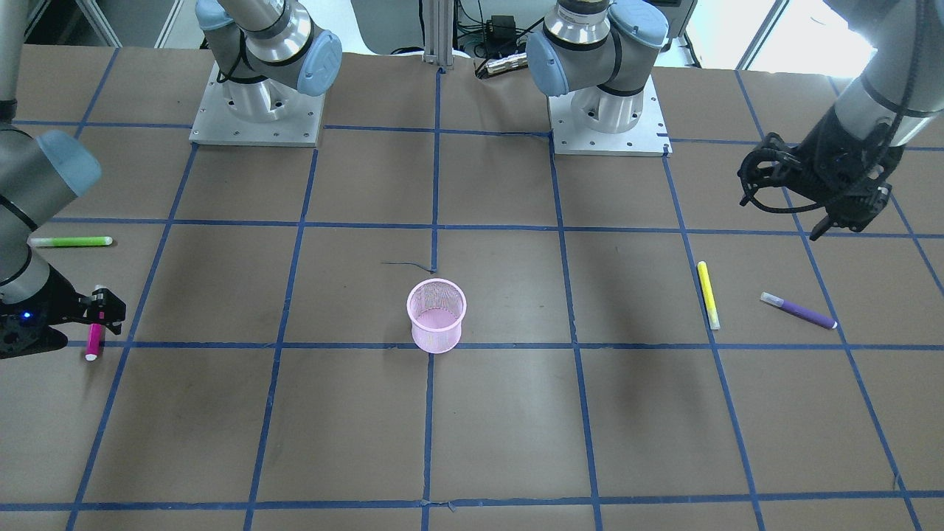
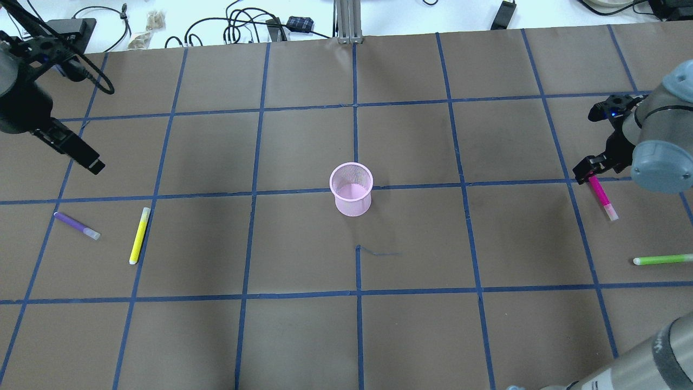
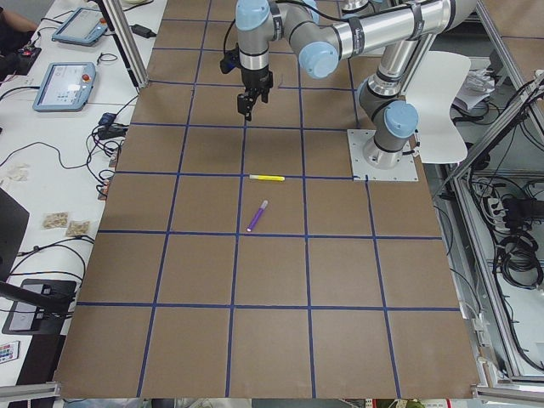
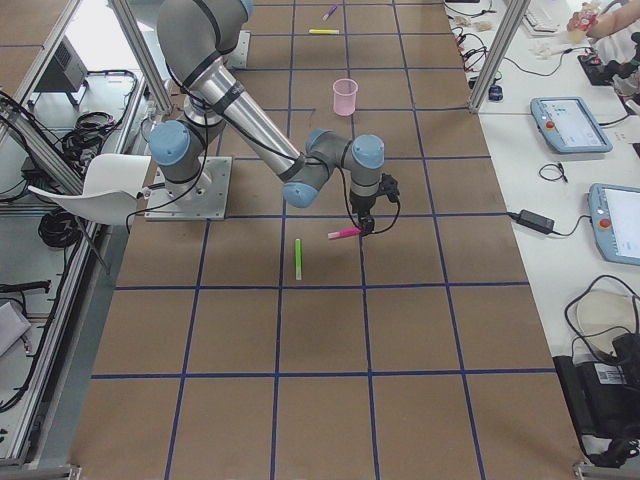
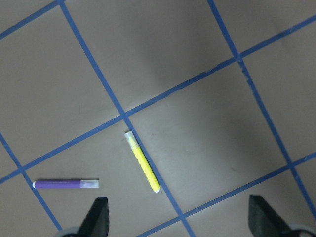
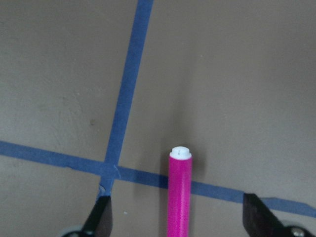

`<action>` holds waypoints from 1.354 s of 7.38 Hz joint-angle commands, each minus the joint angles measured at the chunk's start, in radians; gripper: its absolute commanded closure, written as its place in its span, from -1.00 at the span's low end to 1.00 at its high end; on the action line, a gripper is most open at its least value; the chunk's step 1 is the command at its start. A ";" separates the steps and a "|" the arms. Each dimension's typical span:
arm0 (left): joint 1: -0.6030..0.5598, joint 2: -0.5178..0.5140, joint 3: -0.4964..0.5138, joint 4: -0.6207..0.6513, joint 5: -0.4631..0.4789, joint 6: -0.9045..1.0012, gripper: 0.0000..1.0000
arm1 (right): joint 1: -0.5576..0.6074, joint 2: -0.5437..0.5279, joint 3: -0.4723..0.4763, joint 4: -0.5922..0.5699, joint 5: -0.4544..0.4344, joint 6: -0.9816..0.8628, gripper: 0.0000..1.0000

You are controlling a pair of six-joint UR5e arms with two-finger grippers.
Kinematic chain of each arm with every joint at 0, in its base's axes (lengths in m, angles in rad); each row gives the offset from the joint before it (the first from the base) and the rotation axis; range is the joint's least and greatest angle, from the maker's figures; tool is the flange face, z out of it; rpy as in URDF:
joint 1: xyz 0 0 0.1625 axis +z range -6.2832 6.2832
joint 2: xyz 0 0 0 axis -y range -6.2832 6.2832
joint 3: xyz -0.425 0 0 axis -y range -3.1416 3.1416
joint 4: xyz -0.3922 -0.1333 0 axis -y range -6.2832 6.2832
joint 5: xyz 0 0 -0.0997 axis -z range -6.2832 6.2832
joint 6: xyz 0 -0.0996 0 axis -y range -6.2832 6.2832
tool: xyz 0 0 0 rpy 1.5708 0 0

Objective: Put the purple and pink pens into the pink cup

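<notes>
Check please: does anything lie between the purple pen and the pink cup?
Yes. The yellow pen lies flat between the purple pen and the pink cup, close beside the purple pen. A lifted pen would likely clear it.

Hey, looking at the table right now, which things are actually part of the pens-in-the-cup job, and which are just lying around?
Part of the job: pink cup, mid-table; pink pen, under the right hand; purple pen, lying flat.
Just lying about: yellow pen, beside the purple one; green pen, near the pink one.
</notes>
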 commanded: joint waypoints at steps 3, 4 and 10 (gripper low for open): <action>0.108 -0.181 -0.083 0.249 0.193 0.677 -1.00 | -0.001 0.019 0.005 -0.023 -0.010 -0.012 0.80; 0.143 -0.233 -0.105 0.374 0.190 0.880 -1.00 | -0.001 0.027 -0.005 -0.008 -0.007 -0.007 0.86; 0.289 -0.432 -0.151 0.711 0.057 1.620 -0.78 | 0.123 -0.113 -0.101 0.066 0.105 0.030 1.00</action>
